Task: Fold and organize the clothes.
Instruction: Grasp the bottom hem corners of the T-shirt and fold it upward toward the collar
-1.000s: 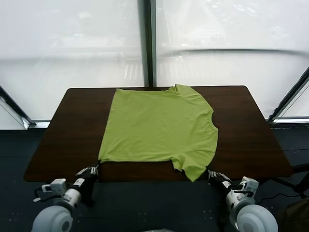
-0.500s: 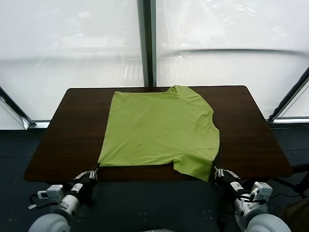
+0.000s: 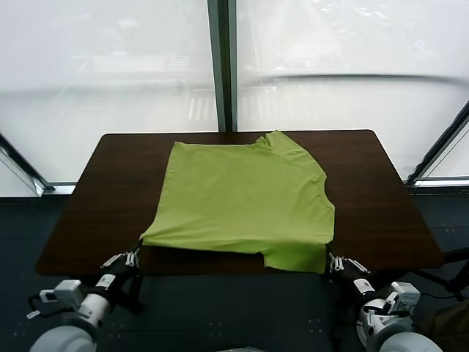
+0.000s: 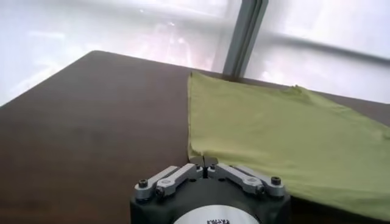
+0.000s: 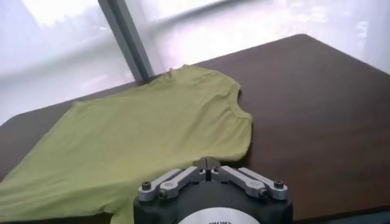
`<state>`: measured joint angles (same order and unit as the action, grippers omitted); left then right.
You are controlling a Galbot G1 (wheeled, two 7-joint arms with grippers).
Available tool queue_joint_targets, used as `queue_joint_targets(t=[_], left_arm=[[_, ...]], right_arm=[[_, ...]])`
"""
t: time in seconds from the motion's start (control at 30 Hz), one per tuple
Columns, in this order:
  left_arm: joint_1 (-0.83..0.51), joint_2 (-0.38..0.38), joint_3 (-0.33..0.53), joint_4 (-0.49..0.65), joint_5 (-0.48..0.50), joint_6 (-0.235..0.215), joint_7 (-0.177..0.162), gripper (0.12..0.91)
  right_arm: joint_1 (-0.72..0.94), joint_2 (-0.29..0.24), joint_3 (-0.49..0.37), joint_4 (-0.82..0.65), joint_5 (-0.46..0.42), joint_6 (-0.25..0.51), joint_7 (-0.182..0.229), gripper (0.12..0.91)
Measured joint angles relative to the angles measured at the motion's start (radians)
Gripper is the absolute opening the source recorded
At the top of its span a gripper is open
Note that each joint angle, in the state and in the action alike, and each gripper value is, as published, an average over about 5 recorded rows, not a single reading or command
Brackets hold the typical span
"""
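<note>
The clothes are one lime-green T-shirt (image 3: 245,194) spread on the dark brown table (image 3: 381,198), neck toward the right and plain side up. My left gripper (image 3: 136,252) is at the table's front edge, shut on the shirt's near left corner, seen in the left wrist view as fabric (image 4: 286,134) meeting the closed tips (image 4: 204,161). My right gripper (image 3: 330,258) is shut on the near right corner by the sleeve. In the right wrist view the shirt (image 5: 152,128) reaches the closed tips (image 5: 207,162).
Bare tabletop lies to the left (image 3: 110,191) and right of the shirt. Large bright windows with a dark vertical post (image 3: 220,66) stand behind the table. Dark floor shows below the table's front edge, where both arms reach up.
Both grippers have risen, lifting the shirt's near edge. The near sleeve is pulled flatter and the far side has slid away from the back edge.
</note>
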<state>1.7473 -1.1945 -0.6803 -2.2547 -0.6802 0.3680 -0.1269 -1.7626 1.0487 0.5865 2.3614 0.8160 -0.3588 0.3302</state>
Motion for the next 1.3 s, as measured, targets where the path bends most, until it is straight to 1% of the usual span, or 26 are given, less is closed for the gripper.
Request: queue_joint_targets(t=[0.2,0.3,0.4,0.6,0.73,0.83,1.03,1.3], left_arm=[[-0.143,-0.040,0.045,0.032,-0.014,0.027,-0.042,0.149],[-0.213,-0.048,0.067,0.051,-0.017,0.032,-0.050,0.149],[-0.271,-0.046,0.082,0.073,-0.019,0.032,-0.051,0.149],[-0.357,-0.046,0.111,0.131,-0.015,0.006,-0.038,0.149],[-0.419,-0.051,0.134,0.187,-0.011,0.000,-0.029,0.149],[-0.465,-0.050,0.147,0.235,-0.003,-0.004,-0.015,0.149],[-0.518,-0.038,0.152,0.323,0.012,-0.018,0.011,0.149],[-0.570,0.008,0.157,0.426,0.013,-0.025,0.028,0.149]], right_arm=[[0.142,-0.001,-0.036,-0.100,0.031,-0.018,0.003,0.139],[0.218,-0.001,-0.047,-0.154,0.043,-0.021,0.001,0.139],[0.284,0.001,-0.055,-0.201,0.047,-0.018,-0.005,0.139],[0.385,0.020,-0.077,-0.279,0.039,-0.012,-0.020,0.139],[0.445,0.042,-0.097,-0.325,0.025,-0.012,-0.021,0.139],[0.490,0.056,-0.116,-0.361,0.013,-0.005,-0.027,0.139],[0.564,0.065,-0.150,-0.441,-0.020,0.034,-0.051,0.139],[0.639,0.080,-0.188,-0.554,-0.065,0.084,-0.076,0.139]])
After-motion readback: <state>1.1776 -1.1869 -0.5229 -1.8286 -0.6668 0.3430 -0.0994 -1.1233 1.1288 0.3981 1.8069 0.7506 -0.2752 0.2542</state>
